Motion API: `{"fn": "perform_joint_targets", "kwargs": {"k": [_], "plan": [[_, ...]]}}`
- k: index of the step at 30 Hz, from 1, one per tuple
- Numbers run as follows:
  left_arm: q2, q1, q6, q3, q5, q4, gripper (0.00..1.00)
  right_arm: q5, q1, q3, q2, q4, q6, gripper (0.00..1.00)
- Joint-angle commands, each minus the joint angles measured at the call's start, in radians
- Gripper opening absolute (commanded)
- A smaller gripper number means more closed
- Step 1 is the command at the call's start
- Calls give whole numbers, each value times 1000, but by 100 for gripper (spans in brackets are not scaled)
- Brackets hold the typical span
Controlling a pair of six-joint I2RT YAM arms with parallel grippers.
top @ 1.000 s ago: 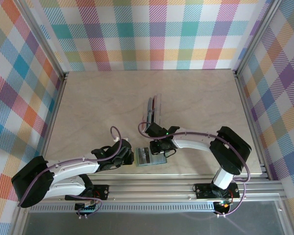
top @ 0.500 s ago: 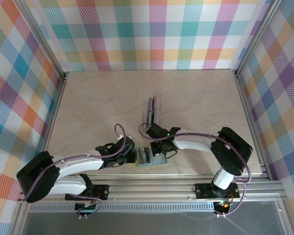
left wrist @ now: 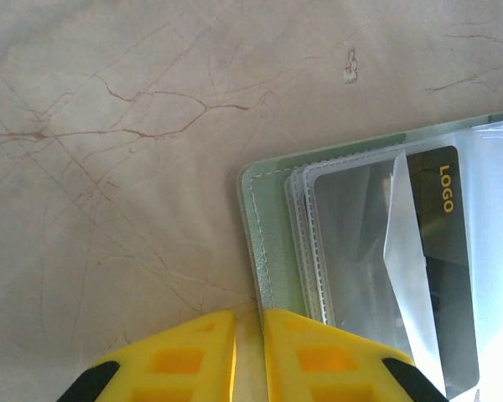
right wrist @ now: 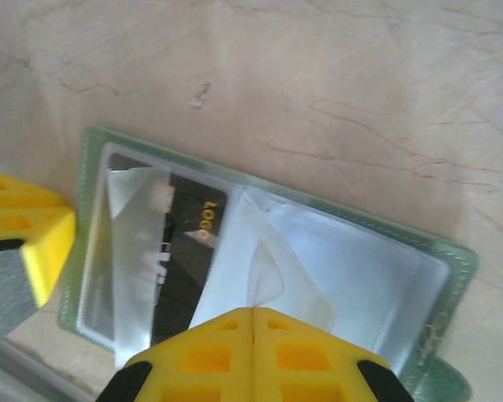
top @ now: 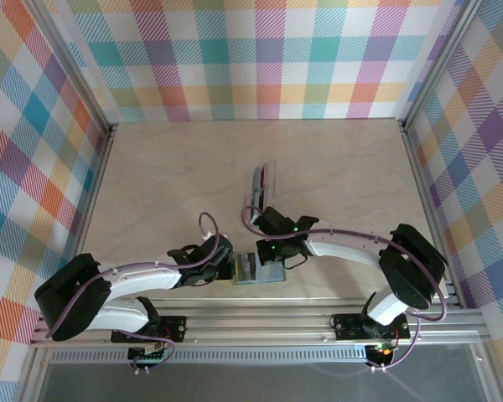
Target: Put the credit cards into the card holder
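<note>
Now both arms have closed in on the open card holder [top: 256, 270], which lies at the near edge of the bench [top: 168, 176].
The right end effector [right wrist: 253, 322] just snapped fully closed at a clear sleeve flap [right wrist: 264, 260], with the black card [right wrist: 184, 243] already pocketed. The left end effector [left wrist: 250, 335] moved in and is narrow; I read it as at the cover edge, not gripping it.
</note>
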Motion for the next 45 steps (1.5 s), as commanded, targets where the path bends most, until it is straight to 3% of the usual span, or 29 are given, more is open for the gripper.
{"fn": "perform_joint_targets", "kwargs": {"k": [1,5,12,18,21,33,37,45], "plan": [[23,-13,5,18,14,29,17,-118,3,27,-1,59,-11,0],[34,-14,1,21,12,33,17,-203,4,54,31,123,8,0],[-3,-11,-19,17,-9,8,18,-305,3,101,124,211,27,19],[-73,-9,-31,9,-41,-63,20,-334,3,136,158,226,27,28],[-117,-7,-40,-8,-51,-84,22,-353,2,135,144,230,19,38],[-342,3,-74,-63,-94,-231,28,-429,2,226,241,248,4,42],[-374,4,-74,-64,-99,-254,29,-379,3,270,215,184,-27,42],[-345,27,-39,-2,-40,-205,34,-116,-86,384,87,-83,-84,52]]}}
